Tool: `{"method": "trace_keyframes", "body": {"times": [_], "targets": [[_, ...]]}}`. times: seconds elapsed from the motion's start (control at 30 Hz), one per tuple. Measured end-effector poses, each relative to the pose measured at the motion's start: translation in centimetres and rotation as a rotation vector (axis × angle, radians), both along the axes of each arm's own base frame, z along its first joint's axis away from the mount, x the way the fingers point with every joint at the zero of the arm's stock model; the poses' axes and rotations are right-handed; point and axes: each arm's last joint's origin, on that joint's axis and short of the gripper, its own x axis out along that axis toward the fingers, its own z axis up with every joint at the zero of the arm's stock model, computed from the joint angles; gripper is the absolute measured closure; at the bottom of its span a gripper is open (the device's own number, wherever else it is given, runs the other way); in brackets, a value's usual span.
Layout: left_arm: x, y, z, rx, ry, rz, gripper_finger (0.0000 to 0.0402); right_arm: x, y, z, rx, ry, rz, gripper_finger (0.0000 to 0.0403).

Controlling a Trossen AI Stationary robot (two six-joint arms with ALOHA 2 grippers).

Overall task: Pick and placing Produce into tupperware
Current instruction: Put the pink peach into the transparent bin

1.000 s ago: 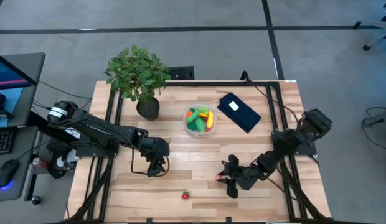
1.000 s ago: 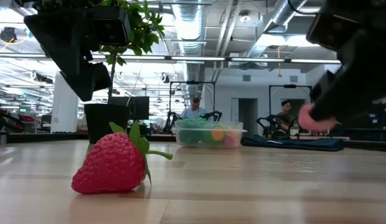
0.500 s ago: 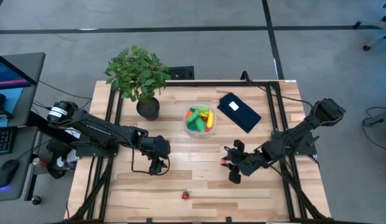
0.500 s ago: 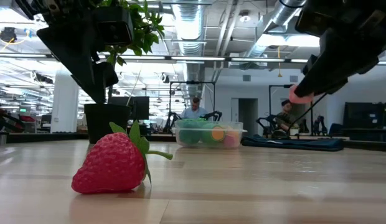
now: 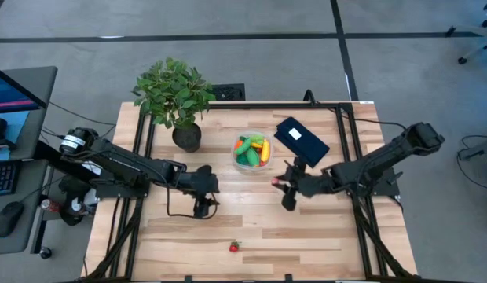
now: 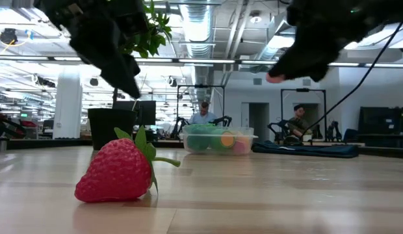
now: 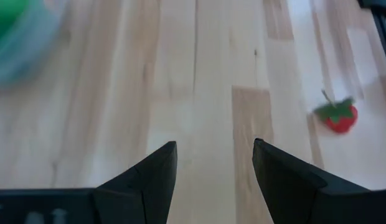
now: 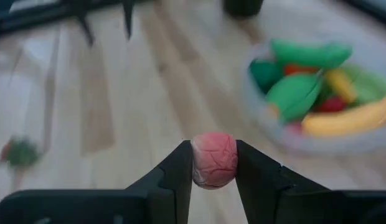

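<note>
Just beside the tupperware (image 5: 253, 151), on its right, my right tool (image 5: 280, 182) grips a small pink produce piece (image 8: 213, 159) above the worktop (image 5: 330, 236). I'd centre over the rim, then release low. My left tool (image 5: 203, 206) hangs part-open, empty; a strawberry (image 5: 234, 247) waits well apart.
</note>
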Motion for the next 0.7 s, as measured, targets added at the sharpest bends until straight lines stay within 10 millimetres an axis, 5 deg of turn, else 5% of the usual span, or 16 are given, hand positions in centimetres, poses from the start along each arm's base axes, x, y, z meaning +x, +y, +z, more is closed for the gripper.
{"method": "trace_keyframes", "body": {"times": [0.27,0.7], "targets": [[0.6,0.2,0.5,0.110,-0.099,0.041,0.0203,1.5,-3.1,0.5,-0.084,-0.060,-0.077,0.0301],[0.8,0.4,0.7,0.123,-0.132,0.137,0.0203,3.5,-7.6,-2.2,-0.114,0.002,-0.225,0.0301]]}}
